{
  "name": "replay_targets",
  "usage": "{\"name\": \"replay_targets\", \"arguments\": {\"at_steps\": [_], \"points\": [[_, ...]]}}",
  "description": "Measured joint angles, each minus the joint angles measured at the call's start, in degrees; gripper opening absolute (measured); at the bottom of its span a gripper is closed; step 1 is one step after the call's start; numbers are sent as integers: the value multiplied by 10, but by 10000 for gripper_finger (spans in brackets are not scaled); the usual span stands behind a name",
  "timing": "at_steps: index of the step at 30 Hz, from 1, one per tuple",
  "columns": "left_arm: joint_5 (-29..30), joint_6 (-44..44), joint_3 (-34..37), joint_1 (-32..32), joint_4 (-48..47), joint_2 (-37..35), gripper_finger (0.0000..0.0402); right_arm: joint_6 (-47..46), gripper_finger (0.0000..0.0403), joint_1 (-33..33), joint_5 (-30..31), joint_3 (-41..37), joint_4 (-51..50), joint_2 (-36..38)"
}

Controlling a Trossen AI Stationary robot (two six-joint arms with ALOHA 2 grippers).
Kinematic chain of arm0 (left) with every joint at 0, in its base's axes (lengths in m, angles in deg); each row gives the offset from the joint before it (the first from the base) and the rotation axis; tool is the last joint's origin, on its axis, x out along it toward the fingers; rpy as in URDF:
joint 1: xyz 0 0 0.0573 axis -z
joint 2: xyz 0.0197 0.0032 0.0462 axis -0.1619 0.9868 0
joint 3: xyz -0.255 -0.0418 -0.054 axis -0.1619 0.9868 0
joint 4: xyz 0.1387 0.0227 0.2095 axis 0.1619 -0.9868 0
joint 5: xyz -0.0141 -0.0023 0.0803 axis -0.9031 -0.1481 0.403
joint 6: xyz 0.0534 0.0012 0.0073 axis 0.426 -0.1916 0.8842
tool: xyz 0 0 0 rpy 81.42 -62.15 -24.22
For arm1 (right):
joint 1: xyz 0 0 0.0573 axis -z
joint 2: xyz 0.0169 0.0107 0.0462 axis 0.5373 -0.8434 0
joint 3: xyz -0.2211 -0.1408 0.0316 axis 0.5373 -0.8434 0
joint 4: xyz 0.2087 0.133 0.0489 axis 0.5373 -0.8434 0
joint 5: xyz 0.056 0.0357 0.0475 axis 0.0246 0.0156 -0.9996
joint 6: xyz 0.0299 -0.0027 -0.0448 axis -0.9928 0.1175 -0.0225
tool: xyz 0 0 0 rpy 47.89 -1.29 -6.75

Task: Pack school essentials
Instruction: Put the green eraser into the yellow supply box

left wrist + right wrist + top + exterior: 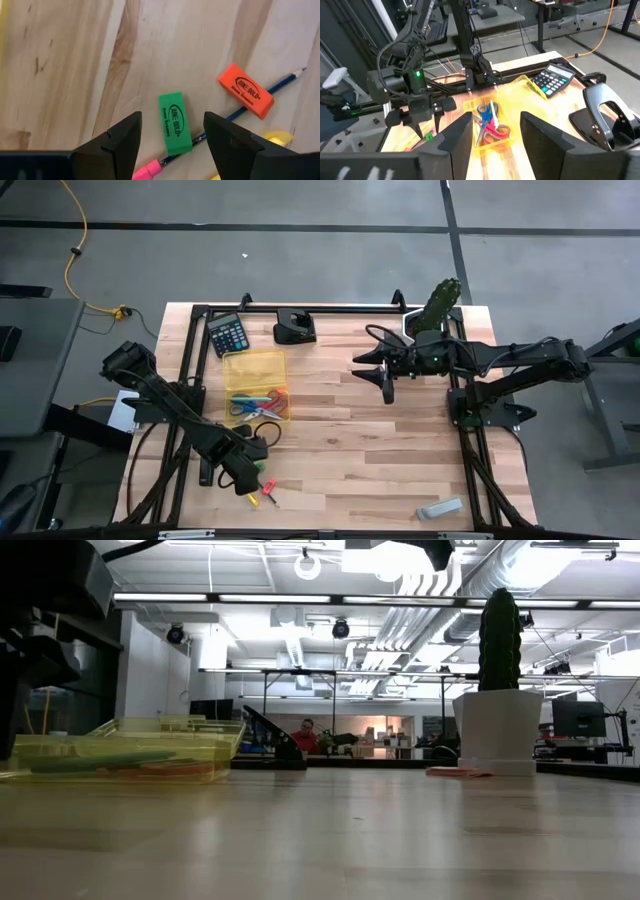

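Left gripper [172, 137]: jaws apart and empty, set astride a green eraser [175, 122] that lies flat on the wooden table [360, 440]; the fingers stand either side of the eraser without touching it, a stance that reads as a lineup for a pick. Under the eraser's near end passes a blue pencil [250, 102] with a pink rubber tip, so a straight pinch across the eraser's narrow side looks the safest way to lift it without dragging the pencil. An orange eraser [246, 91] rests across the same pencil farther along; something yellow shows just beyond it, too little to name. From above, this cluster sits at the table's near left edge, a short way from the yellow tray [256, 385], which is presumably the packing place: it already holds two pairs of scissors [489, 122], one blue-handled and one red-handled, with other small items. Right gripper [388, 385]: jaws apart, nothing between them, hanging above the middle of the table toward the right side, apparently waiting, with its camera turned toward the tray. Unpacked fixtures along the far edge: calculator [227, 333], hole punch [294, 328], potted cactus [438, 305]. Judged stage: loose small stationery remains outside the tray.
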Motion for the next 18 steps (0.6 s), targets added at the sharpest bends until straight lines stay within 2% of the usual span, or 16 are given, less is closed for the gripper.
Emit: {"name": "replay_targets", "arguments": {"at_steps": [7, 18], "points": [[5, -21, 0, 0, -7, 0, 199, 0, 158, 0, 0, 0, -8, 0], [24, -68, 0, 24, 1, 0, 169, 0, 158, 0, 0, 0, -8, 0]]}}
